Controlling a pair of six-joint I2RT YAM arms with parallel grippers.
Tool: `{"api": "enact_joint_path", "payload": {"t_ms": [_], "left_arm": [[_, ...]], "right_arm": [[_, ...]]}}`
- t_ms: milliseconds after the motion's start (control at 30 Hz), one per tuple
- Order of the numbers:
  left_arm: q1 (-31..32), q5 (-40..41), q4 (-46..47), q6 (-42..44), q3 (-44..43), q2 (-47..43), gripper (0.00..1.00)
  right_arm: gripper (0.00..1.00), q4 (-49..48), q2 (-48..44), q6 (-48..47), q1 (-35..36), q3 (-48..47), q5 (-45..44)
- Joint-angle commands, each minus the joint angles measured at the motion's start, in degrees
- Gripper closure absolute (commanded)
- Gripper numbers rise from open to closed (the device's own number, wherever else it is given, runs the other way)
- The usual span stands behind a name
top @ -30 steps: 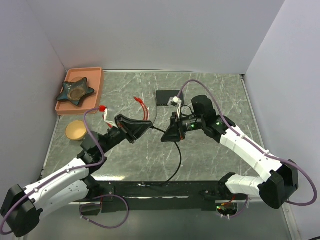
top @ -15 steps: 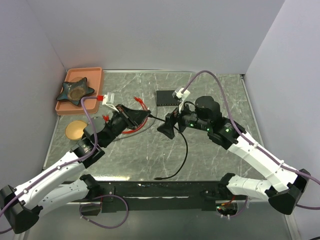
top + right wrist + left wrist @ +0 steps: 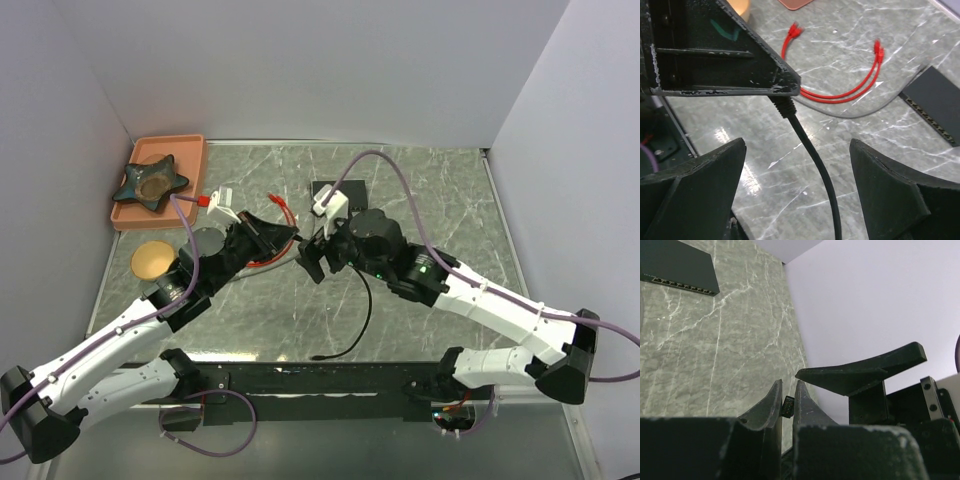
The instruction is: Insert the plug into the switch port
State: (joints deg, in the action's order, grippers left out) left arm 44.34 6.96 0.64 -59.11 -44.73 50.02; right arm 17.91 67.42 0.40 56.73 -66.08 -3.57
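On the top camera, the switch [image 3: 347, 190], a flat black box, lies toward the far side of the counter [image 3: 430, 200]. Just in front of it and a little to its left, my left pincer [image 3: 290, 238] is pinched narrow on the end of the black cable [image 3: 362, 300]. The cable's slack trails away from the switch toward the arm bases. My right pincer [image 3: 311, 257] hangs close beside the left one, also in front of the switch, spread wide and holding nothing. A red cable [image 3: 281, 206] lies left of the switch. Further left are the orange tray [image 3: 190, 165], carrying a star-shaped dish [image 3: 150, 182], and a round tan disc [image 3: 152, 260].

On the left wrist camera, my fingers [image 3: 771, 405] are nearly together, with the plug [image 3: 788, 406] clamped between their tips. The switch sits well apart from the plug, up at the left. The switch port [image 3: 685, 286] is somewhere in the row of small sockets along the switch's near edge; I cannot tell which socket.

On the right wrist camera, the two fingers [image 3: 700, 170] stand far apart. The black cable passes between them and touches neither. It comes out of the left pincer's tip. The switch shows at the right edge, with the red cable lying between it and the left pincer.
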Motion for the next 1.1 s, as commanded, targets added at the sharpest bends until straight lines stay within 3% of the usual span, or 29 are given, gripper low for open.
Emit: {"api": "enact_joint_path", "payload": {"t_ms": [0,133,300,400,433,500,533,600,733,767,867,1067], "left_arm": [[0.22,1.12,-0.47,-2.76,-2.64,-0.71,0.99],[0.22,1.21,-0.47,-2.94,-2.56,-0.89,0.99],[0.14,0.95,-0.47,-2.94,-2.55,-1.15,0.99],[0.22,0.95,-0.12,-3.20,-2.38,-1.42,0.99],[0.22,0.86,0.23,-3.46,-2.03,-1.50,0.99],[0.22,0.33,0.67,-3.55,-1.94,-1.42,0.99],[0.22,0.42,0.50,-3.21,-2.29,-1.33,0.99],[0.14,0.95,-0.12,-2.94,-2.73,-1.24,0.98],[0.22,1.91,-0.47,-1.45,-2.47,-2.03,0.89],[0.22,2.26,-0.47,-1.18,-2.47,-2.29,0.76],[0.22,4.46,-2.57,-0.39,-2.21,-3.78,0.48],[0.22,6.84,-1.53,2.94,0.25,-9.41,0.41]], "right_arm": [[0.10,-5.51,0.96,-2.60,2.94,-3.08,-9.51],[0.12,-7.27,2.45,-3.65,4.70,-3.44,-12.42],[0.24,-8.07,4.82,-4.62,5.50,-4.75,-13.65],[0.47,-8.59,6.06,-4.54,5.93,-5.02,-14.97],[0.61,-9.47,5.71,-4.62,6.20,-4.58,-15.23],[0.76,-10.87,5.18,-4.89,6.37,-3.79,-15.15],[0.90,-10.97,5.01,-4.89,6.38,-3.70,-15.23],[0.99,-10.53,5.01,-5.24,6.38,-4.05,-15.32],[1.00,-10.35,4.57,-5.68,6.38,-3.53,-14.88],[1.00,-10.18,4.48,-5.50,6.38,-3.35,-14.01],[1.00,-8.60,4.13,-5.33,6.29,-3.61,-12.95],[1.00,-3.07,3.86,-4.10,4.36,-5.46,-3.38]]}}
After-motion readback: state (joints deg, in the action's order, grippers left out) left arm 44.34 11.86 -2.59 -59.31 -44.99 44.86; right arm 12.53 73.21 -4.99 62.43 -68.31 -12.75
